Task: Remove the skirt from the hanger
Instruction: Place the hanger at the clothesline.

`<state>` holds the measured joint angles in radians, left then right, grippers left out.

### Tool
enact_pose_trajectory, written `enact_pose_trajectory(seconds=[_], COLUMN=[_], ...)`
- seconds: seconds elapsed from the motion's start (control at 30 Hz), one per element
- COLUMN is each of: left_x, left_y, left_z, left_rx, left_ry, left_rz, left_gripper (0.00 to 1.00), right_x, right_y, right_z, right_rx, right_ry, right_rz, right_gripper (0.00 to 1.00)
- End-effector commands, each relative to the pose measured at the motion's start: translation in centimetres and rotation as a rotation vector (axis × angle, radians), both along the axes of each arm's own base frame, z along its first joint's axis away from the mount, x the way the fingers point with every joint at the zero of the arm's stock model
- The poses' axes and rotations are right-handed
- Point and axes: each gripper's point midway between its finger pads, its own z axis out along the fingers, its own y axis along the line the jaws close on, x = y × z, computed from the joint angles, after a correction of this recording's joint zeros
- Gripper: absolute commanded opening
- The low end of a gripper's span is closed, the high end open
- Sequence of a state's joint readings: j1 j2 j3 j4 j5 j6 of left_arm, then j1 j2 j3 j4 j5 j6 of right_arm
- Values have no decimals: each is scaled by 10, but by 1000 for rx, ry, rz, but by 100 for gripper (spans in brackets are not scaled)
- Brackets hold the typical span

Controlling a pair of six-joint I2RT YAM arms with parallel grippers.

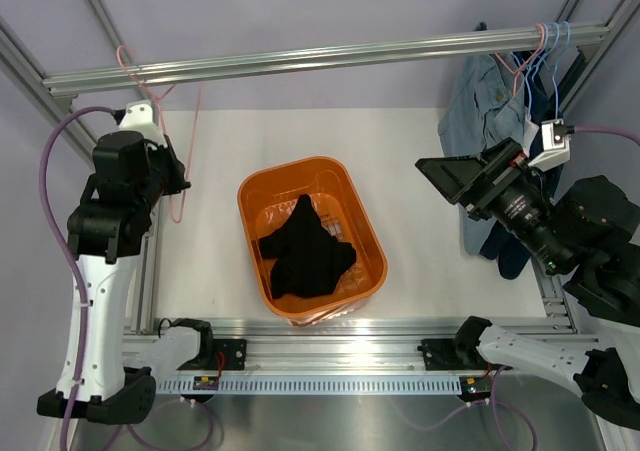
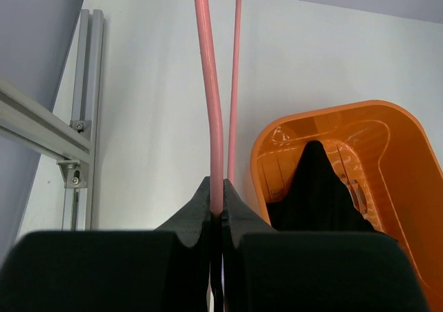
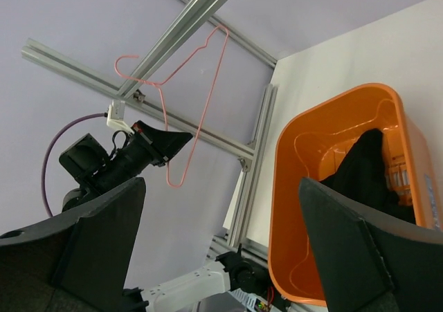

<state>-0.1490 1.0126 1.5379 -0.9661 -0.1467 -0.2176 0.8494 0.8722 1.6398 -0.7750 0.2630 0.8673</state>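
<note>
The light-blue denim skirt (image 1: 478, 101) hangs at the right end of the rail. Its pink wire hanger (image 1: 528, 66) hooks there among other hangers. Just left of the skirt's lower part, my right gripper (image 1: 447, 177) (image 3: 221, 184) stands wide open with nothing between its fingers, and its camera faces away from the skirt. At the left end of the rail hangs a second pink hanger (image 1: 185, 151) (image 2: 213, 90) (image 3: 201, 84), bare. My left gripper (image 1: 180, 181) (image 2: 217, 196) is shut on this hanger's wire.
An orange bin (image 1: 258, 193) (image 2: 415, 139) (image 3: 291, 208) holding a black garment (image 1: 305, 251) (image 2: 315, 194) (image 3: 360, 167) sits mid-table. Dark navy jeans (image 1: 512, 256) hang behind the skirt beside light-blue hangers (image 1: 560, 46). The aluminium rail (image 1: 330, 56) crosses overhead.
</note>
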Motion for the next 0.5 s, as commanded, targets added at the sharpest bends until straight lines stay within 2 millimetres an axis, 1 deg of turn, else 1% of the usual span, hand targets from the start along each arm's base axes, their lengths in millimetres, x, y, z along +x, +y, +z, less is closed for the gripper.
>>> enact_pose_trajectory(seconds=[0.0, 0.03, 0.07, 0.1, 0.13, 0.17, 0.2, 0.27, 0.33, 0.43, 0.47], left_x=[13, 16, 18, 21, 22, 24, 27, 30, 33, 37, 38], left_y=[5, 14, 14, 11, 24, 27, 32, 38, 45, 44, 43], left_z=[5, 0, -8, -8, -8, -17, -15, -23, -34, -47, -48], left_rx=[-10, -9, -17, -16, 2, 11, 18, 36, 44, 9, 4], left_ry=[-63, -56, -42, -52, -61, -51, -73, -56, -30, -10, -12], left_rz=[-34, -8, -22, -41, -5, 0, 12, 34, 70, 75, 74], left_gripper=[0, 0, 0, 0, 0, 0, 0, 0, 0, 0, 8], right_x=[11, 11, 12, 13, 13, 15, 16, 19, 27, 38, 46], right_y=[-11, -10, -8, -7, -9, -8, -10, -12, -15, -28, -35], right_z=[-1, -2, -3, -7, -8, -12, -14, -22, -30, -45, -54], right_rx=[-69, -76, -82, -93, -93, -102, -110, -137, -177, -276, -331], right_ry=[-32, -33, -32, -28, -30, -25, -25, -11, 9, 51, 82], right_rz=[-72, -70, -67, -65, -71, -76, -87, -102, -143, -222, -260], right_gripper=[99, 99, 99, 99, 99, 99, 99, 100, 99, 99, 99])
